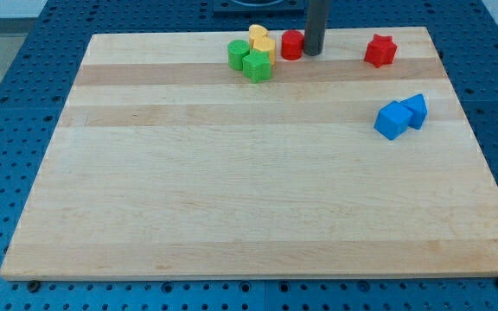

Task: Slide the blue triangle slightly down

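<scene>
The blue triangle [417,110] lies at the view's right, touching a blue cube [393,120] on its lower left. My tip [312,52] is near the view's top, far to the upper left of the blue triangle. It stands right next to a red cylinder [291,45] on its left.
A red star [379,50] sits at the top right. A green cylinder [239,54], a green star [257,66] and two yellow blocks [260,40] cluster at the top centre. The wooden board [232,190] rests on a blue perforated table.
</scene>
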Robot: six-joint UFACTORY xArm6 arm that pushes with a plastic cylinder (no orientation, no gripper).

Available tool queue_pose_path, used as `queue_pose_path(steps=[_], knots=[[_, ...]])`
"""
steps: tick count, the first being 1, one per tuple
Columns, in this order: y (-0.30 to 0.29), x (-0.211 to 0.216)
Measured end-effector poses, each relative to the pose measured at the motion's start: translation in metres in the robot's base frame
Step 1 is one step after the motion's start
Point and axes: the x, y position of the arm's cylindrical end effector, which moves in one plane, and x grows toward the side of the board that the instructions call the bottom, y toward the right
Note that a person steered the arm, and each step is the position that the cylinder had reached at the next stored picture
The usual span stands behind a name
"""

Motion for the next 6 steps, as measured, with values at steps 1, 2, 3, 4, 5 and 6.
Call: queue_pose_path(steps=[1, 2, 3, 4, 5, 6], knots=[[-0.021, 0.0], [0.001, 0.0], [0.054, 0.0], [0.089, -0.01], [0.099, -0.035], [0.145, -0.036]])
